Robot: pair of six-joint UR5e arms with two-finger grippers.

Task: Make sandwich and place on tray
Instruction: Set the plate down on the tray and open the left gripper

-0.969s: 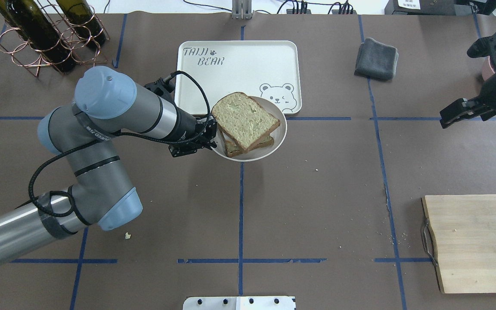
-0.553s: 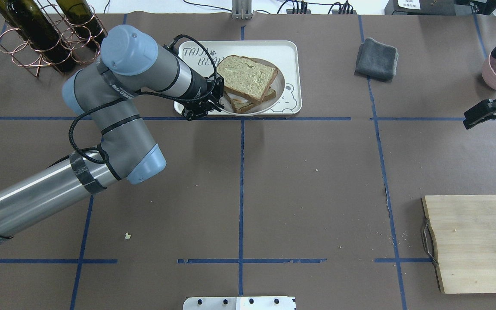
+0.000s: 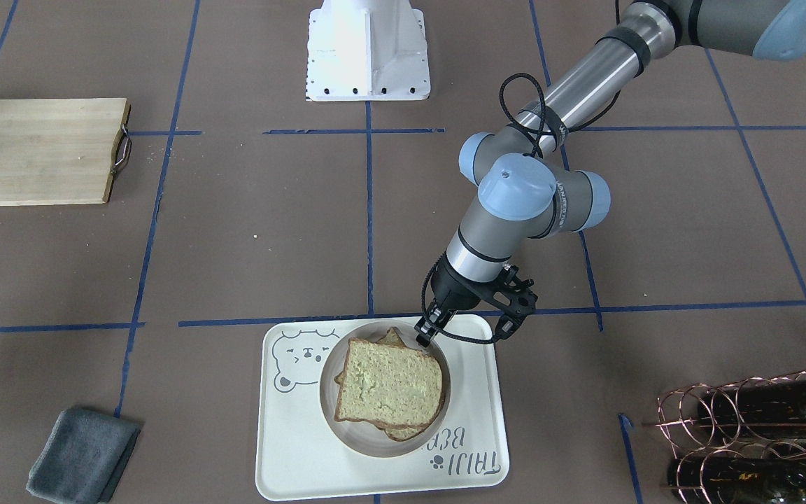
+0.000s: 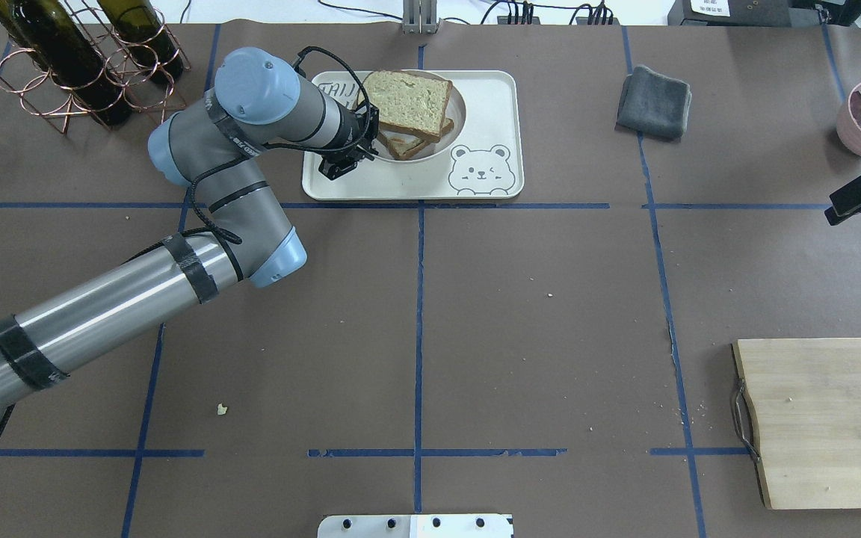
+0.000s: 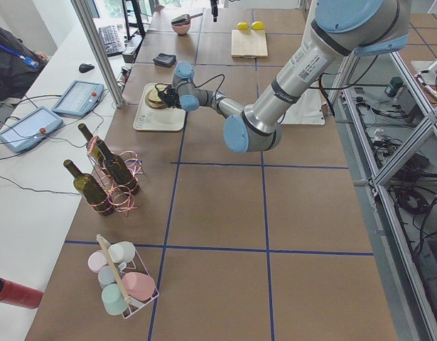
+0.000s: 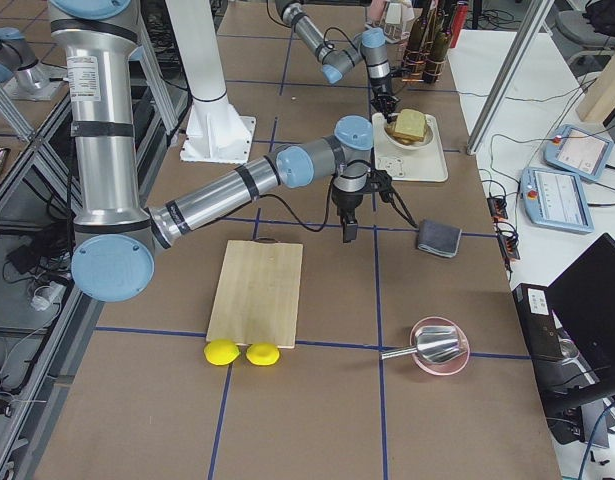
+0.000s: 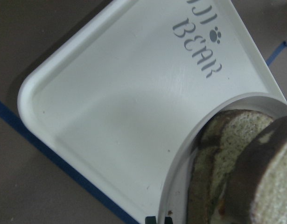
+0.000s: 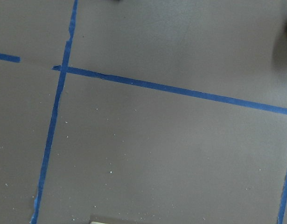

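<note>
As the left gripper (image 3: pixel 422 336) pinches the plate (image 3: pixel 357 437), sandwich (image 3: pixel 389 381) lies on it.

Brown table (image 4: pixel 550 299), gridded off with blue tape (image 4: pixel 418 336) and kinda crumby (one bigger crumb (image 4: pixel 222 409) sits over on the robot's left side). Sitting right on it: a cream tray (image 4: pixel 400 179) at the far middle, a folded grey cloth (image 4: pixel 653 102) well off to the tray's right, and a wooden cutting board (image 4: pixel 826 418) on the robot's right with two lemons (image 6: pixel 221 352) just beside one end. There's also a pink bowl (image 4: pixel 853 131), a wire rack of wine bottles (image 4: pixel 79 82) far left, and a little rack of cups (image 5: pixel 122 284).
</note>
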